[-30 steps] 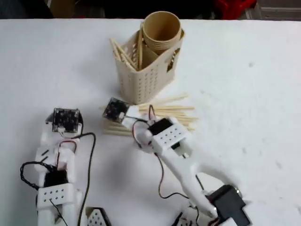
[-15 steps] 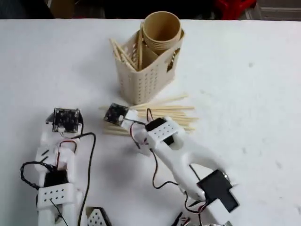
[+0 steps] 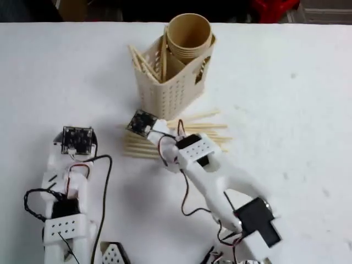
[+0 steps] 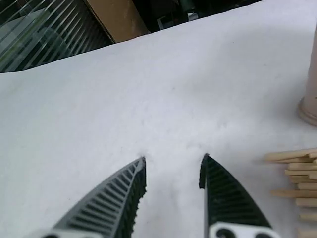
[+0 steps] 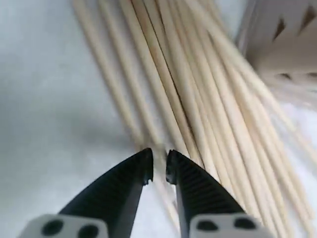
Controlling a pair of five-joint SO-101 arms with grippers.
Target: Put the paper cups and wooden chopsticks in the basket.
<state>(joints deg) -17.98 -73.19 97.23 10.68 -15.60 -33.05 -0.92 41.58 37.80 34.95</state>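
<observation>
High view – the right arm (image 3: 195,157) has swung its wrist forward and a little toward the basket (image 3: 165,93) over the past second. It now sits on the near-left end of the loose wooden chopsticks (image 3: 206,132), just beside the basket's front wall. The left arm (image 3: 71,165) has not shifted. The paper cups (image 3: 190,36) stand stacked inside the basket, with a few sticks (image 3: 146,63) already leaning in its left compartment. The main bundle lies flat on the counter (image 3: 286,99) in front of the basket. Judgement: cups done, chopstick pick-up in hand, most sticks still to go

Left wrist view – the left tool (image 4: 173,166) has its fingers apart with nothing between them. It hangs low over bare counter, stick ends off to one side, well short of them. Arm folded back, idle pose

Right wrist view – the right tool (image 5: 158,166) points down steeply into the pile, tips drawn almost together around what looks like a single stick at the bundle's edge. The basket corner is close beyond. The grip looks thin, right at the tips, so I judge the stick may pivot or slip on the lift
</observation>
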